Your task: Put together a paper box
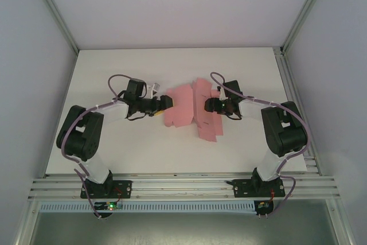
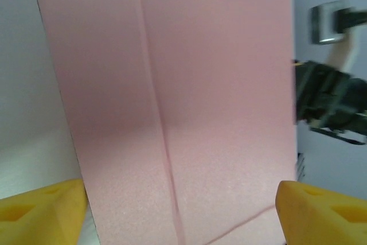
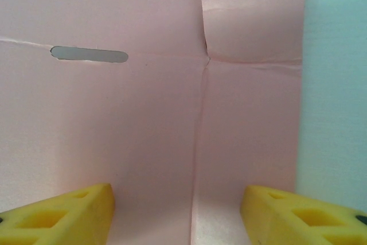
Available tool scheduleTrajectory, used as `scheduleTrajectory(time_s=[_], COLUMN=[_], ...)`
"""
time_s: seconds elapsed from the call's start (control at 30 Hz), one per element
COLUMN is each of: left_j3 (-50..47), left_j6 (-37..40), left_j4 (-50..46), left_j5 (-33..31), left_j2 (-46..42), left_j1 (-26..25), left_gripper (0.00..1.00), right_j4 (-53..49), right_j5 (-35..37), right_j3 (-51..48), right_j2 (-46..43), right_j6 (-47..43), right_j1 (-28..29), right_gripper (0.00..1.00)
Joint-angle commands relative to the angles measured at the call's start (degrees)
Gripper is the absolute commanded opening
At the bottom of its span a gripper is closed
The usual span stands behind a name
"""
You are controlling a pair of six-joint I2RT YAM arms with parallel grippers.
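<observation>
White walls and an aluminium frame close in a pale table (image 1: 172, 153), and from the top camera the paper box (image 1: 180, 113) lies near its middle as a pink die-cut sheet, flaps splayed toward the right and near side, not yet a box. The left gripper (image 1: 163, 104) reaches in at the sheet's left edge and the right gripper (image 1: 207, 106) comes over its right part, so the card sits between the two. From the left wrist, a broad pink panel faces the camera with a long fold line (image 2: 160, 130) running down it. The left gripper (image 2: 183, 210) is spread wide, its yellow fingers (image 2: 40, 213) standing at either side of the panel; whether they touch the card's edges cannot be told. From the right wrist, the right gripper (image 3: 178, 216) is also spread, its yellow fingers (image 3: 57, 213) apart with nothing pinched, and beyond them the card shows a narrow slot (image 3: 89, 54) and two creases that meet to its right. The step in hand looks like the first folding of a side panel. The next move probably calls for one gripper to steady the sheet while the other takes a panel and turns it up along a crease, without buckling the thin card.
</observation>
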Motion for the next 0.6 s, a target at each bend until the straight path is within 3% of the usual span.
scheduleTrajectory(time_s=[0.0, 0.13, 0.27, 0.37, 0.57], left_j3=[-3.2, -7.3, -5.2, -6.8, -5.5], left_j6=[-9.7, -16.3, -13.6, -18.1, -18.8], left_j4=[19.5, 33.2, 27.1, 37.5, 42.3], left_j5=[3.3, 2.9, 0.6, 1.3, 0.4], left_j2=[-4.6, -4.9, -2.3, -0.2, 1.8], left_j1=[-0.6, -0.8, -1.3, -1.6, -3.5], left_gripper=[0.85, 0.82, 0.74, 0.70, 0.69], right_j4=[-6.6, -5.6, -4.4, -3.0, -0.4], right_j5=[0.4, -0.2, -1.3, -2.4, -4.0], right_j3=[-3.6, -3.9, -4.5, -5.2, -6.1], right_j2=[3.4, 2.8, 2.2, 1.9, 1.1], right_j6=[1.2, 1.3, 1.3, 1.6, 1.9], right_j1=[-0.4, -0.7, -0.8, -0.9, -1.4], right_gripper=[0.67, 0.67, 0.67, 0.67, 0.68])
